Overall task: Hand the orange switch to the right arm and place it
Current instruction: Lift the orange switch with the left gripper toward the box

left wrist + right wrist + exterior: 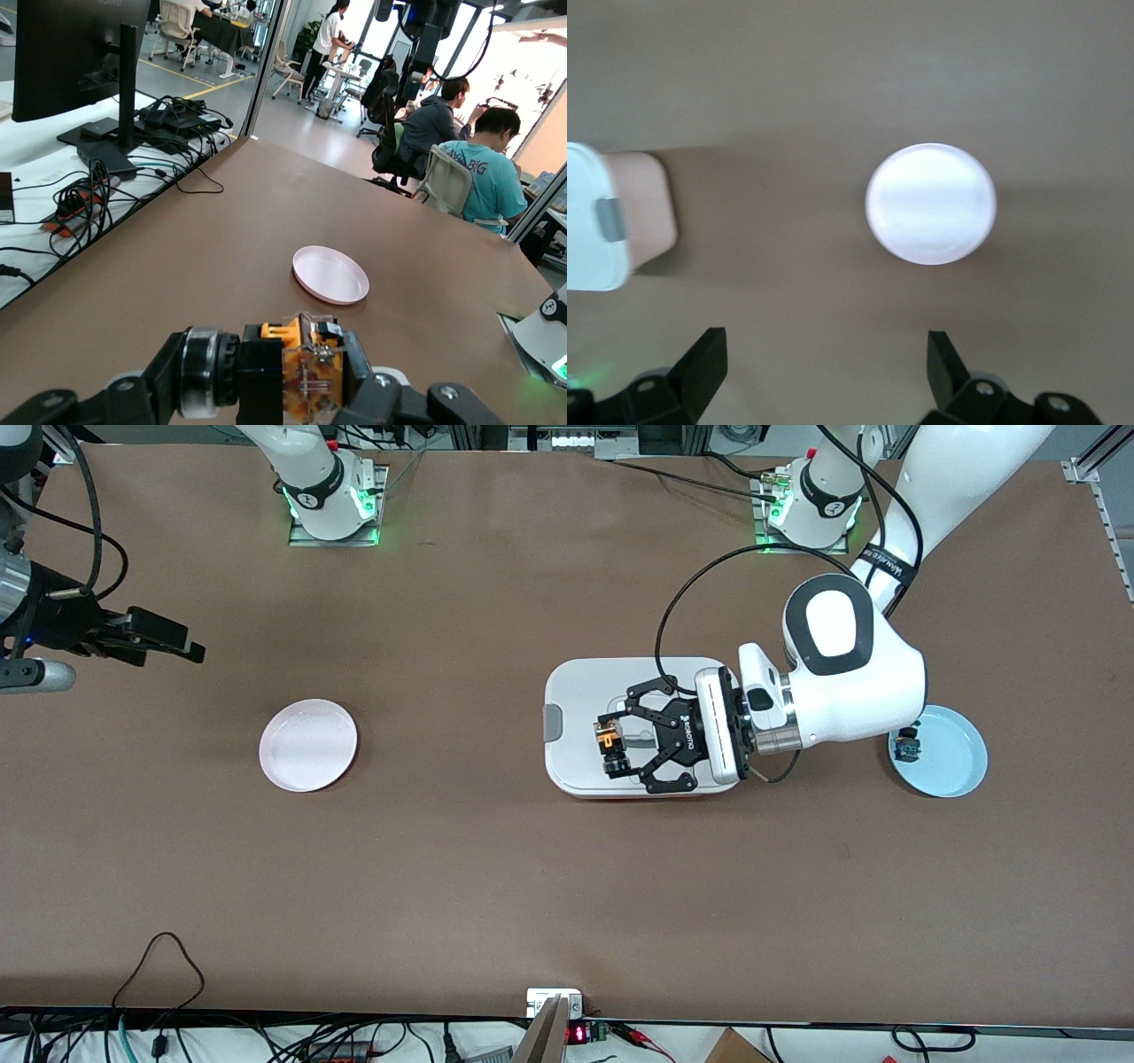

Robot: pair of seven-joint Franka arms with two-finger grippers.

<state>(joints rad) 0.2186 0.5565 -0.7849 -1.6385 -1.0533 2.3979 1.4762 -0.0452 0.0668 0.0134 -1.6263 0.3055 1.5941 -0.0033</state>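
**One orange switch, clamped in the left claw over the white tray**

One small part sits between the fingers of the left claw: the orange switch, a tiny black body with an orange cap. In the left wrist view it shows close up as a translucent orange block with a darker housing beside it, pinched between the black finger pads. The claw is closed on it and hangs over the white tray, a rounded lidded box with a grey tab on one short edge.

The left arm comes from its base and stays up high, its wrist lying roughly level so the claw points along the tabletop toward the right arm's end. A black cable loops from the wrist over the tray.

The right claw hangs over bare tabletop well apart from the tray, at the right arm's end, and the arm is moving. Its slim black fingers stand wide apart with nothing between them.

A pink plate lies on the brown tabletop between the tray and the right claw. A light blue plate lies near the tray toward the left arm's end, with a small dark piece on it near its rim.

Past the tabletop's edge the left wrist view shows a monitor, tangled cables and seated people.
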